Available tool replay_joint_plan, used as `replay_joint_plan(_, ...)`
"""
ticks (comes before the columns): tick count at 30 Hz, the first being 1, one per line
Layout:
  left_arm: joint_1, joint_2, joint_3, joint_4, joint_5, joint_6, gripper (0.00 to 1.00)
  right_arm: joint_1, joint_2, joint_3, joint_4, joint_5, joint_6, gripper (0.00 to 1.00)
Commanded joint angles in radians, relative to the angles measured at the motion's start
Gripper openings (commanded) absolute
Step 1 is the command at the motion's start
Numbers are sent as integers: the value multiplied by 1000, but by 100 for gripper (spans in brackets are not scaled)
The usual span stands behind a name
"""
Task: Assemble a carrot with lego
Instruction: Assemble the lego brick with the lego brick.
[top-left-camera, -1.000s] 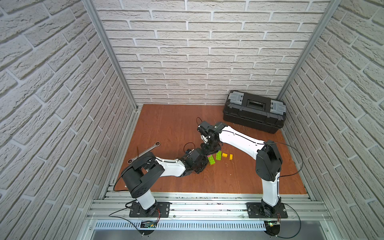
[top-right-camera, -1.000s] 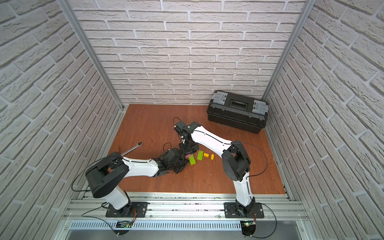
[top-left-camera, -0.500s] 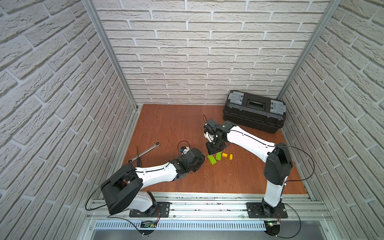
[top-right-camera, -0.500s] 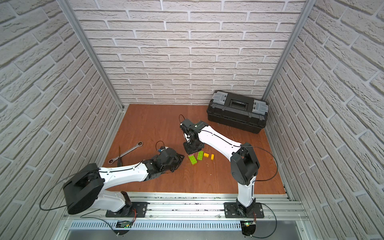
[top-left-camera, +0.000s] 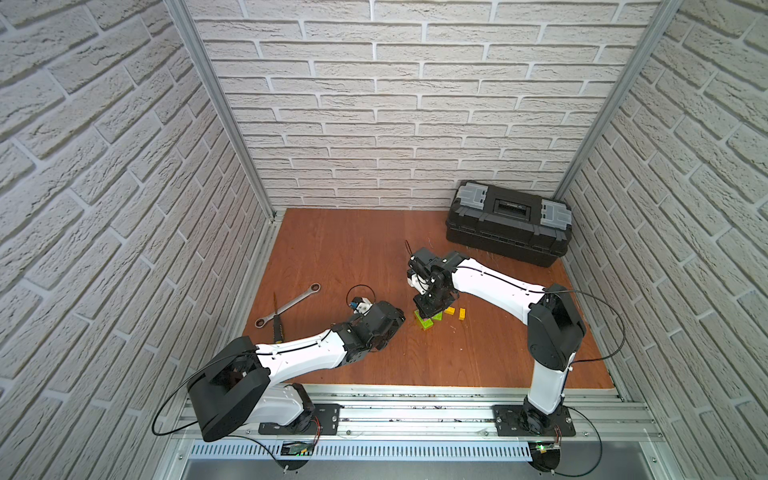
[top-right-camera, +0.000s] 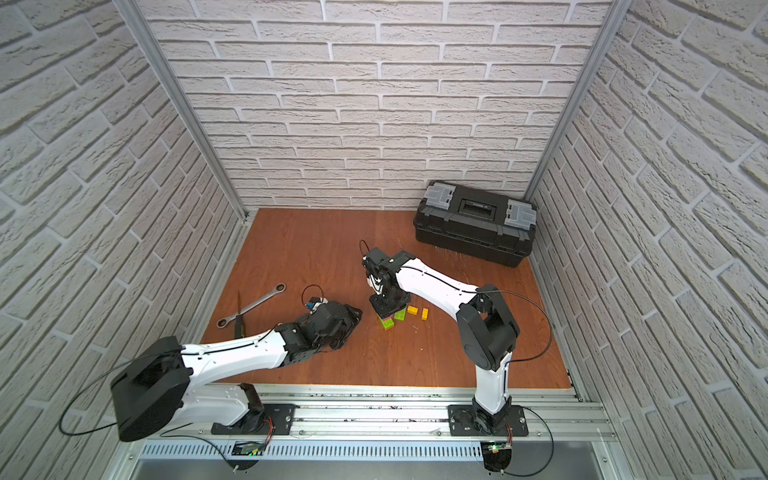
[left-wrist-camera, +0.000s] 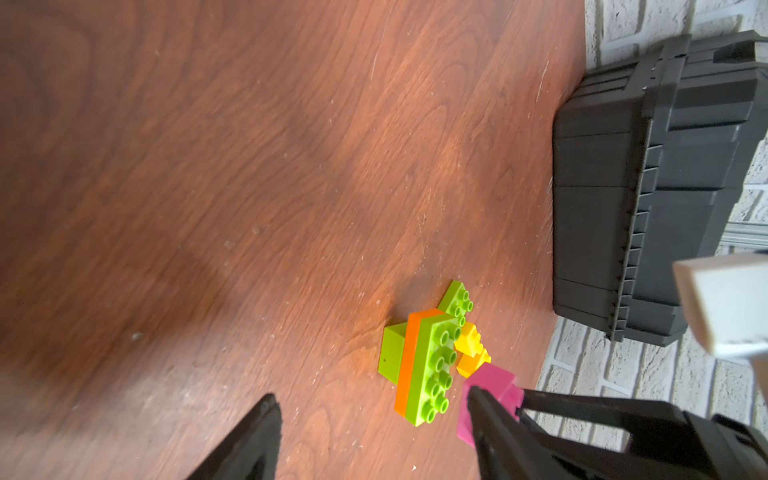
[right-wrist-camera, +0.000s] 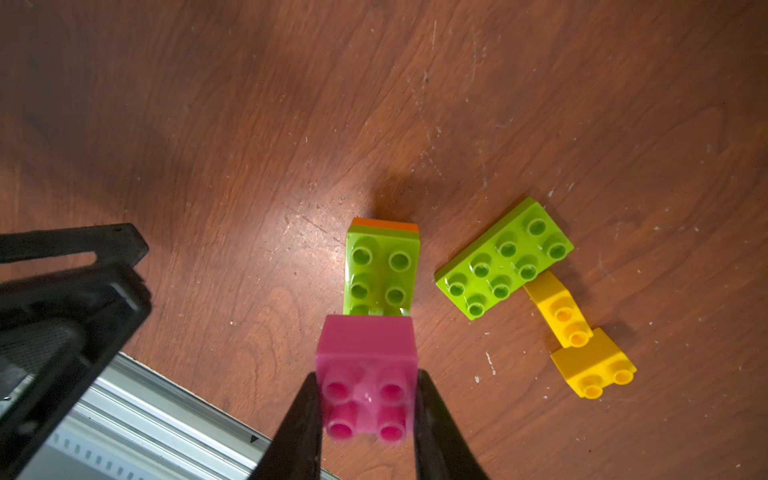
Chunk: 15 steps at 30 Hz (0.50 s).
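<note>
Glossy plastic bricks (right-wrist-camera: 503, 257); scuffed wood-grain tabletop (right-wrist-camera: 249, 124).

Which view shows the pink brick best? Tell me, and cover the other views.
Right wrist view: the pink brick fills the foreground, studs facing the camera, between the jaws of the right gripper. The left wrist view shows only its side. In both top views that gripper largely hides it.

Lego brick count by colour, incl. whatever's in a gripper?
lime green bricks: 3 (two in the stack, one loose)
orange brick: 1 (layer in the stack)
pink brick: 1 (held by right gripper)
yellow bricks: 2 (loose)
Total: 7
</note>
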Motion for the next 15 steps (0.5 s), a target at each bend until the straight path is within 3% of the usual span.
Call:
replay_joint_plan(1,-3,-24,-8,-18,-26,23,74,11,-15,-7,25,-4,-5,18)
replay_joint_plan(15,2,-31,-32,-7,-23,14,71,30,17,-3,-4,52,0,18)
